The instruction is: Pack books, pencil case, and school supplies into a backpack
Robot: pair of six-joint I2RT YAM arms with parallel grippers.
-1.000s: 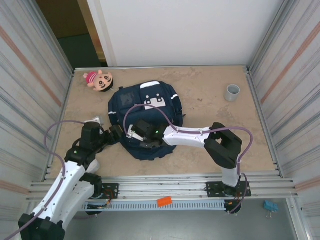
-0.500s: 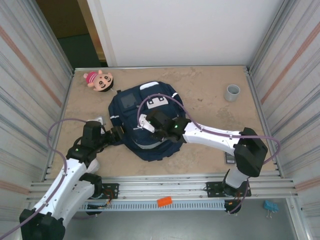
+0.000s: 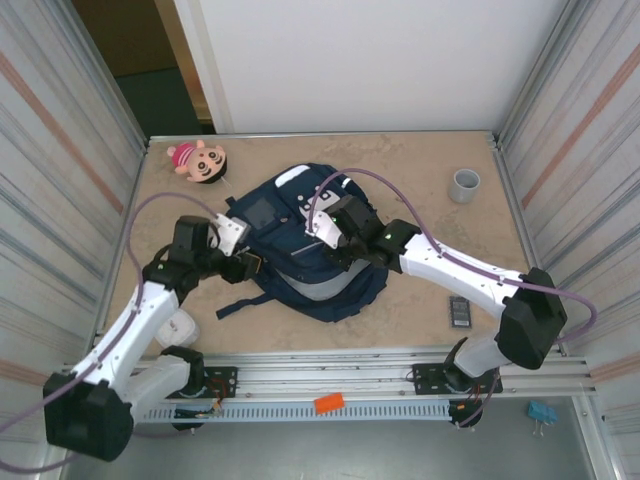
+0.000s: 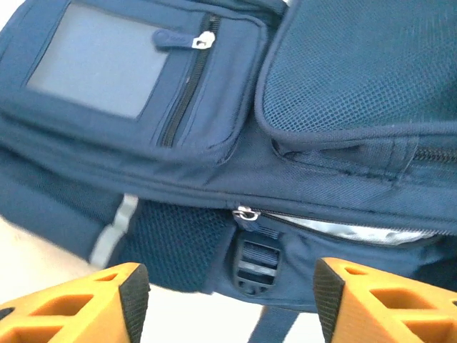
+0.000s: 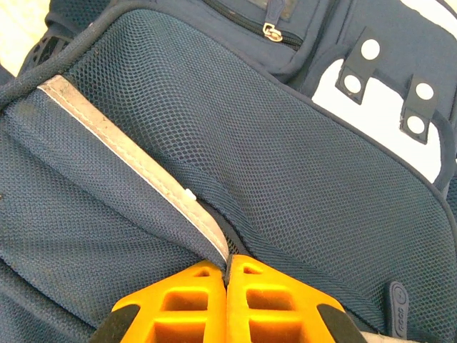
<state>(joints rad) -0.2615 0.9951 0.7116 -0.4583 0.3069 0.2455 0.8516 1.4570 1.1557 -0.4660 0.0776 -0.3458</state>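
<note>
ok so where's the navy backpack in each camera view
top external: large navy blue fabric backpack lies at the centre, slightly left.
left wrist: its side and black buckle, above the open left claw.
right wrist: its mesh panel, pinched in the shut right claw.
shared landmark: the small front zip pocket.

Backpack [image 3: 320, 290] lies mid-frame on table [image 3: 410, 175]. Doll [image 3: 197, 160] upper left, just beyond backpack's corner. Cup [image 3: 465, 185] upper right, well apart. Flat device [image 3: 460, 311] lower right of backpack. Left gripper [image 3: 250, 267] at backpack's left edge, right gripper [image 3: 343, 252] on top.
</note>
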